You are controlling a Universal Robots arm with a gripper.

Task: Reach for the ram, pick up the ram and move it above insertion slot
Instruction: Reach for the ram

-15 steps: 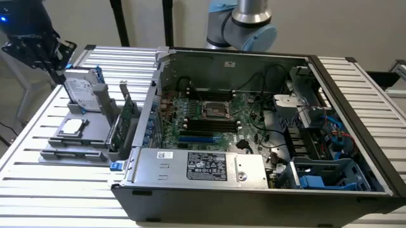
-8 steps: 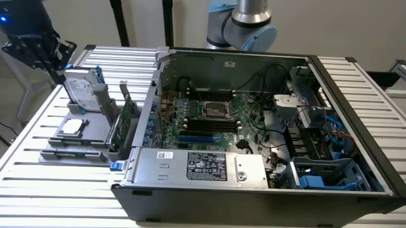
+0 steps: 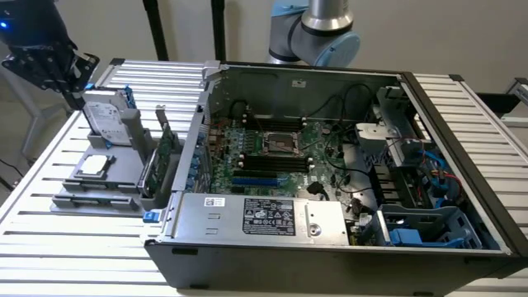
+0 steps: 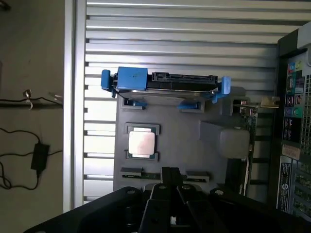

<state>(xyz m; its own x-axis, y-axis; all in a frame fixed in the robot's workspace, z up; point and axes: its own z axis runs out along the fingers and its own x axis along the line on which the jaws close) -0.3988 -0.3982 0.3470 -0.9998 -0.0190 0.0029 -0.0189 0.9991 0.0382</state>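
The ram (image 4: 132, 174) is a thin green stick standing on edge in a slot of the grey holder (image 4: 214, 160); my gripper (image 4: 171, 180) covers its middle in the wrist view. In the exterior view the ram (image 3: 93, 199) is a dark line along the holder's near side, at the exterior view's left. My gripper (image 3: 66, 77) hangs well above the holder's nearer part, touching nothing. The insertion slots (image 3: 275, 162) are black rows on the motherboard inside the open computer case (image 3: 247, 260).
The holder also carries a hard drive in a blue bracket (image 4: 165, 85), a CPU (image 4: 142, 143) and an upright green card with a metal bracket (image 3: 157, 164). The case wall (image 3: 194, 148) stands beside the holder. Cables and a drive cage (image 3: 421, 229) crowd the case's right side.
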